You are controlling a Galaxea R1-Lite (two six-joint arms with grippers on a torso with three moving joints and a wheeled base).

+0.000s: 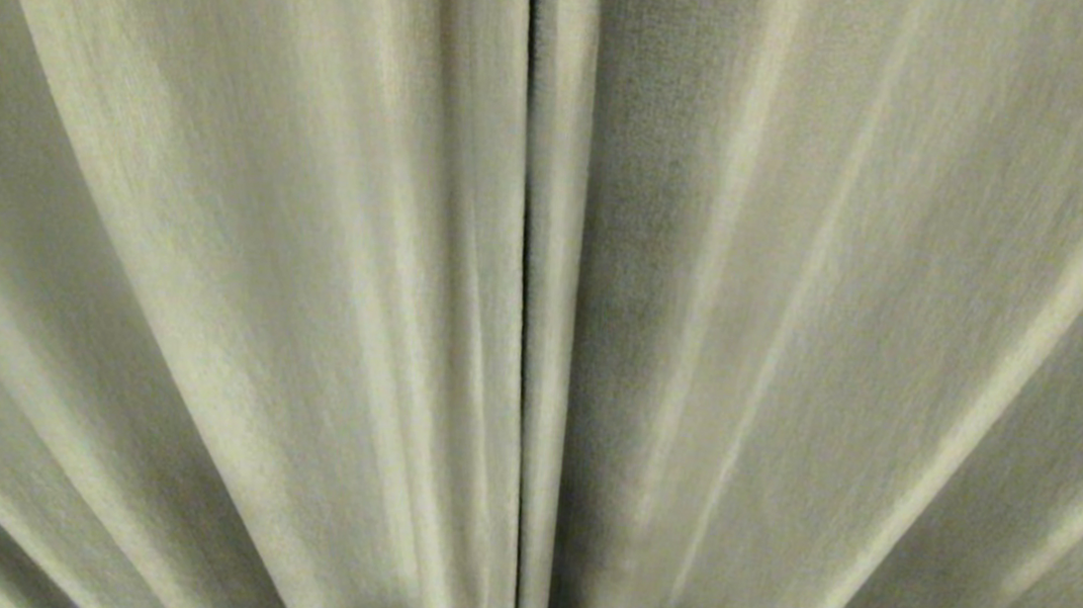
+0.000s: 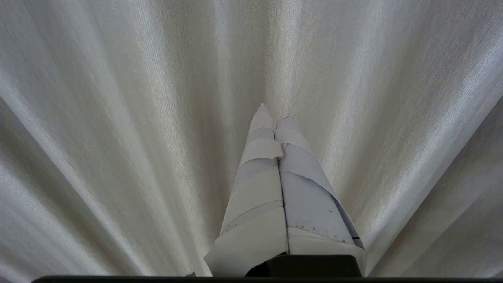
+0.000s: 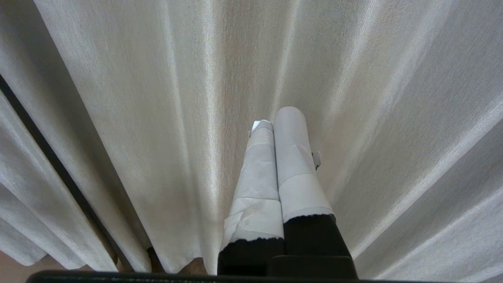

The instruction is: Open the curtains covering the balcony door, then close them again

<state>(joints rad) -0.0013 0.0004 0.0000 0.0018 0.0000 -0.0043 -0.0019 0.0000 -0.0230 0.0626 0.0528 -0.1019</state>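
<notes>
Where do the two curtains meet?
In the head view, the curtains meet at a dark vertical seam just left of centre, running top to bottom.

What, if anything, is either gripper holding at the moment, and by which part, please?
Nothing is held: the left gripper and right gripper are both shut and empty, pointing at the closed curtains.

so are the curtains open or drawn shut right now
Drawn shut: in the head view the curtains fill the frame, the two panels meeting at a thin dark seam with no glass showing. Both grippers are shut and hold no fabric.
</notes>
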